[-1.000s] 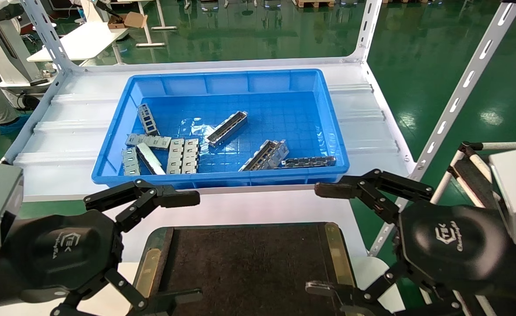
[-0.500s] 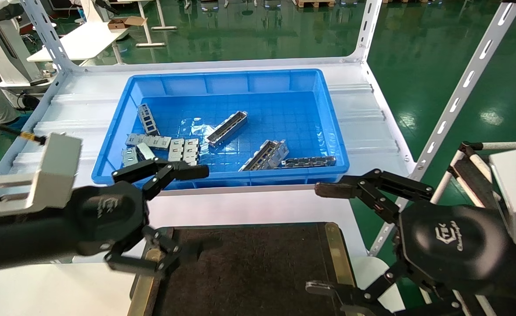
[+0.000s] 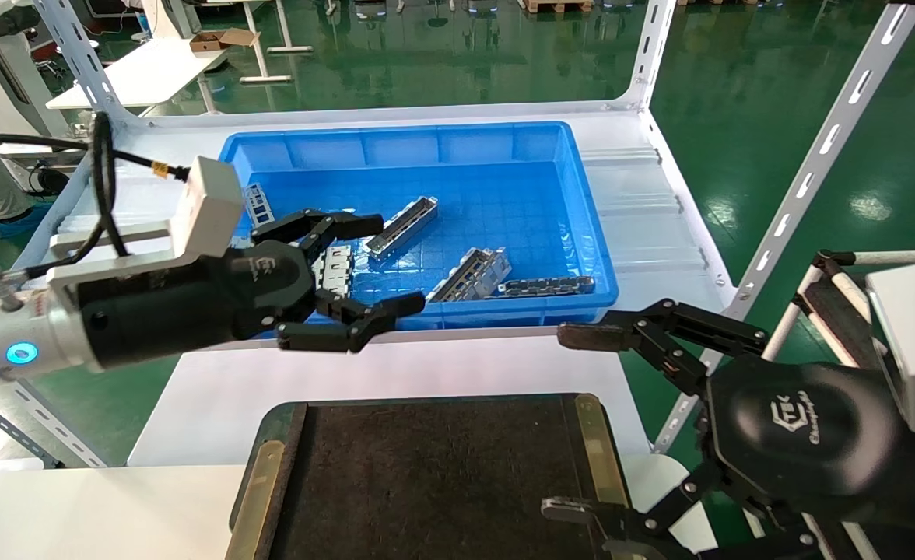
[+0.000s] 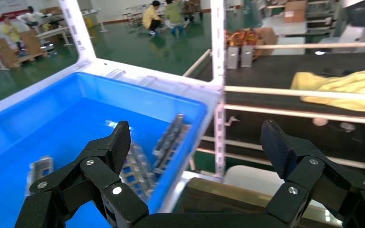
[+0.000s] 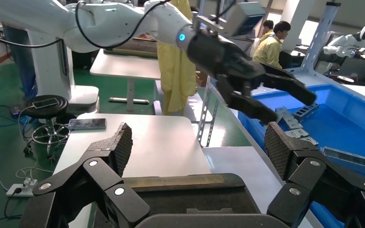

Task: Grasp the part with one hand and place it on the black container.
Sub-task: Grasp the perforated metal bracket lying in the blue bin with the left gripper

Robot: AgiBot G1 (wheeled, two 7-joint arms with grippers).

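Silver-grey channel parts lie in the blue bin (image 3: pixel 504 148): one part (image 3: pixel 401 226) near the middle, another (image 3: pixel 469 274) by the front wall. My left gripper (image 3: pixel 391 263) hovers open over the bin's front left, with nothing between its fingers. Its far fingertip is close to the middle part. In the left wrist view the left gripper (image 4: pixel 197 142) frames the bin's corner and a channel part (image 4: pixel 168 137). The black container (image 3: pixel 442 467) lies in front of the bin. My right gripper (image 3: pixel 566 424) stays open over the container's right edge.
Flat silver plates (image 3: pixel 334 268) and a dark chain-like strip (image 3: pixel 547 286) also lie in the bin. White slotted rack posts (image 3: pixel 808 171) stand around the shelf. A white table (image 5: pixel 147 142) extends to the left of the container.
My left arm has moved from beside the black container and swung forward over the blue bin's front left, still open. The right arm has not moved.
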